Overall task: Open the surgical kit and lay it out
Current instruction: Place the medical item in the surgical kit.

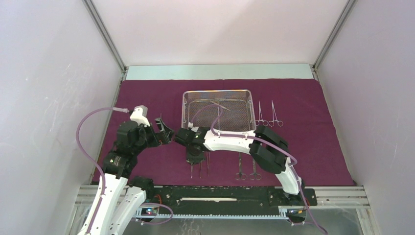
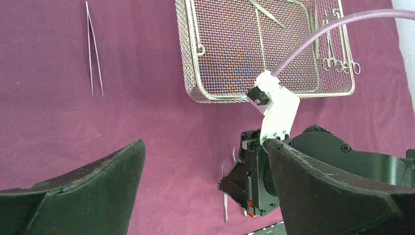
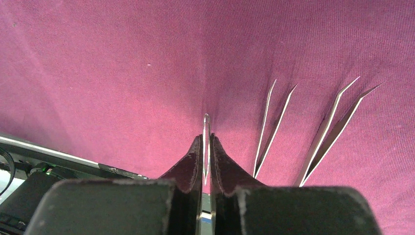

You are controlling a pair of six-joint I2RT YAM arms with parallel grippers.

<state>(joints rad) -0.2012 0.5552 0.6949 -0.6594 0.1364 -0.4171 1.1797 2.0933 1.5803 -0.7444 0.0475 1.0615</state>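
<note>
Held tweezers (image 3: pixel 206 128) at near edge of cloth (image 3: pixel 98 73)
Pinched in right hand (image 3: pixel 206 143), axis near-to-far, beside laid tweezers (image 3: pixel 272 128); left hand (image 2: pixel 204 147) wide.

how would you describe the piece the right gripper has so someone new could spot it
On the maroon cloth, look near the front edge, before the wire-mesh tray, where three slim steel pieces sit in a row. The leftmost piece seen from above is the only one pinched in the right gripper; the two tweezers beside it lie free.
</note>
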